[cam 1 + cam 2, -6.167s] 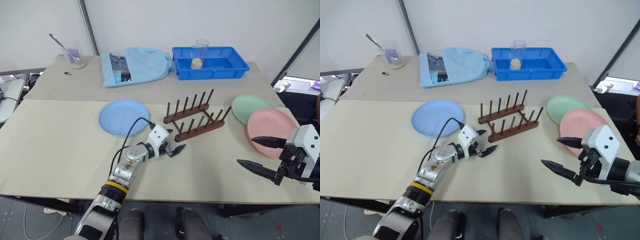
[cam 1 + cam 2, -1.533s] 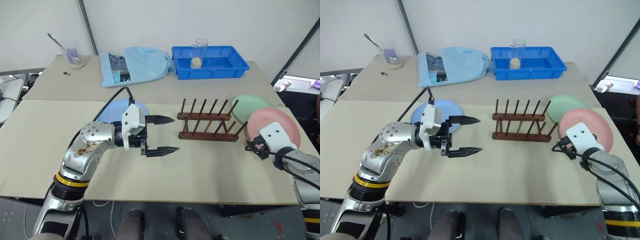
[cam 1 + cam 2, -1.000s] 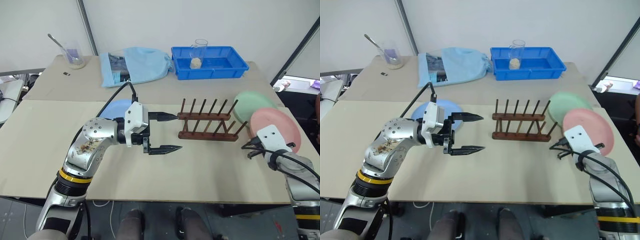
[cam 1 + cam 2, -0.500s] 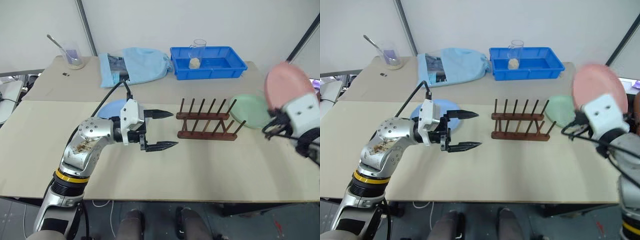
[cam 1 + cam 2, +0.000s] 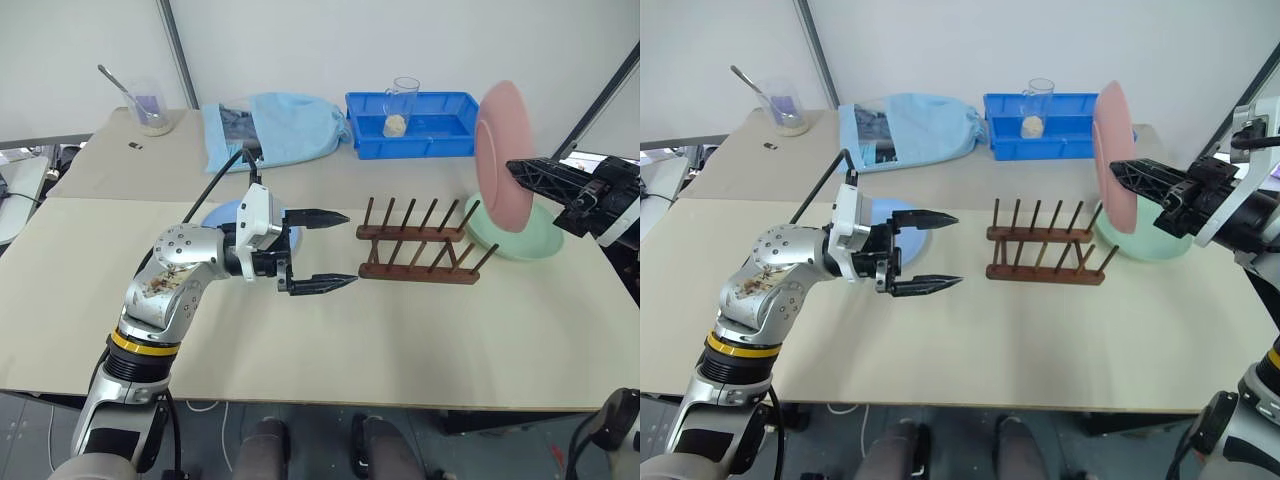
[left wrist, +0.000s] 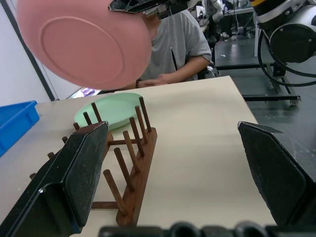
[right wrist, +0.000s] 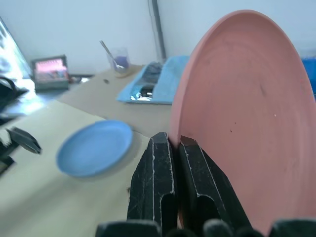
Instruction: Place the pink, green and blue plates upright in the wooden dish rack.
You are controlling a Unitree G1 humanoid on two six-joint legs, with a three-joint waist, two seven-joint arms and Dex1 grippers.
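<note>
Above table (image 5: 420, 330), right gripper (image 5: 1118, 170) pinches pink plate (image 5: 498, 155) upright, edge-on — left gripper (image 5: 345, 248) gapes.

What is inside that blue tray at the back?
Inside the blue tray stands a clear glass cup with a pale lump at its base. The raised pink plate hides the tray's right end.

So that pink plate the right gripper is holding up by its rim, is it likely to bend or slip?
The pink plate probably stays stiff: held upright by one edge, it shows no sag. It looks light, since the thin fingers of the right gripper carry it alone. Its smooth matte rim could swing or slip in so small a pinch.
</note>
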